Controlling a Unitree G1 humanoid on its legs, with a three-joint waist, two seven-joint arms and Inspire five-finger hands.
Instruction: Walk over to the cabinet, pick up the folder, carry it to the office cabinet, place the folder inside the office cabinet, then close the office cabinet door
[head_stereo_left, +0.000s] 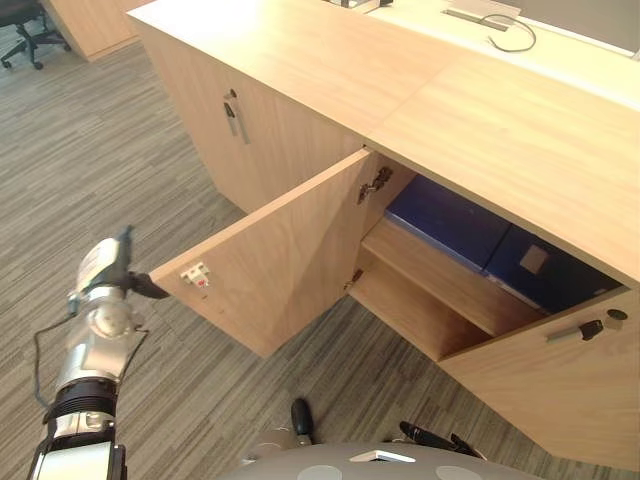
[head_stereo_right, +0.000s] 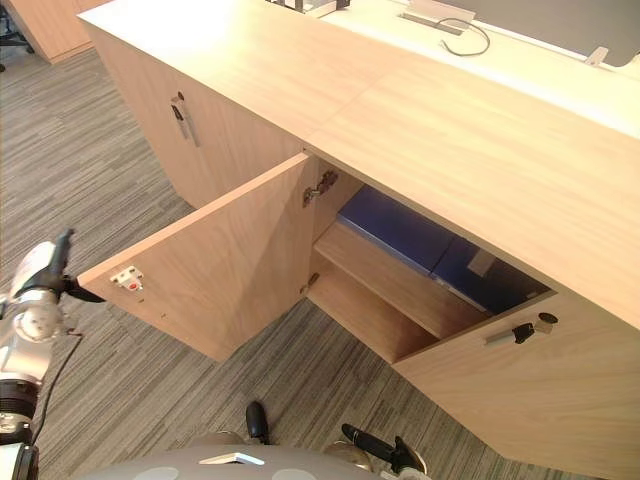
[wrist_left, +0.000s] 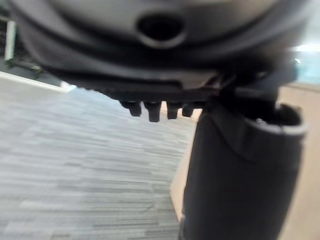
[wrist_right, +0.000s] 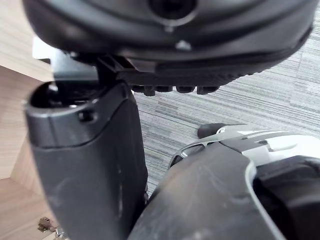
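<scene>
1. left hand (head_stereo_left: 146, 286) is low on the robot's left side, out over the grey stripy carpet (head_stereo_left: 120, 150).
2. its dark fingers (wrist_left: 150, 111) look straight and loose. they hold nothing.
3. one finger points at the free edge of the open door (head_stereo_left: 270, 265). it is right at that edge, but i cannot tell if it touches.
4. right hand (wrist_right: 85, 160) hangs low, near the robot's body. its fingers (wrist_right: 175, 90) look loose too, and it holds nothing.
5. office cabinet (head_stereo_left: 520, 140) is made of pale wood, and the open door has swung out wide toward the robot.
6. a little white and red catch (head_stereo_left: 195, 275) sits on the inside of the door, near its free edge.
7. blue folder (head_stereo_left: 450, 218) lies flat on the upper shelf (head_stereo_left: 440, 275) inside the office cabinet.
8. a darker blue thing (head_stereo_left: 550, 268) with a pale square on it lies just beside the blue folder, on the same shelf. i cannot tell what it is.
9. the space under the shelf has bare wood at the bottom.
10. a second door (head_stereo_left: 560, 390) on the robot's right is closed. it has a dark handle (head_stereo_left: 580, 330) near its top.
11. another cabinet (head_stereo_left: 210, 60) stands next to this one on the left. its door is closed.
12. a black office chair (head_stereo_left: 25, 30) stands far off on the carpet, in the far left corner.
</scene>
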